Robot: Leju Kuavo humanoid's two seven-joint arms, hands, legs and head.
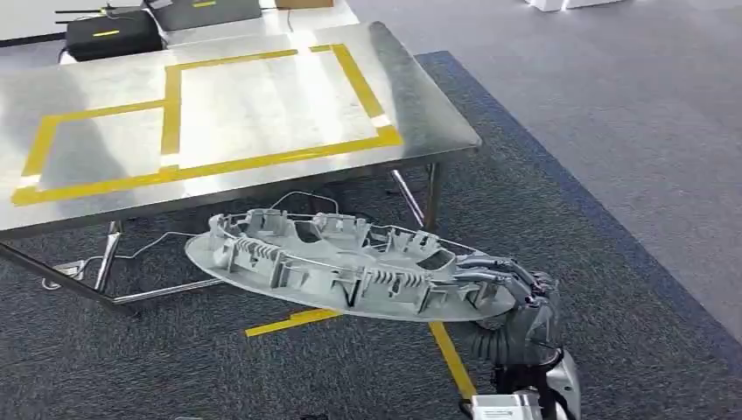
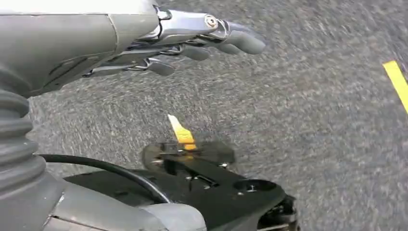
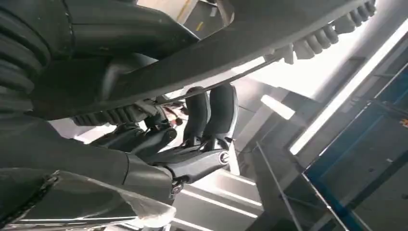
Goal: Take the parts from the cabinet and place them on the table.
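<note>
A shiny steel surface (image 1: 411, 105) on thin metal legs carries yellow tape rectangles (image 1: 175, 114). It stands on dark grey speckled carpet (image 1: 569, 254) with yellow floor tape strips (image 1: 451, 354); paler grey carpet (image 1: 630, 96) lies beyond. Black cases (image 1: 112, 33) sit behind the surface.

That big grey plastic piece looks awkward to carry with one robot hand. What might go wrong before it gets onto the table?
1. The right robot hand grips the long grey part only at one end, so the far end may sag or twist loose.
2. The part sits below the steel table top, so its free end might strike the table edge while being lifted.
3. The left robot hand hangs open over the floor, giving no support.
</note>
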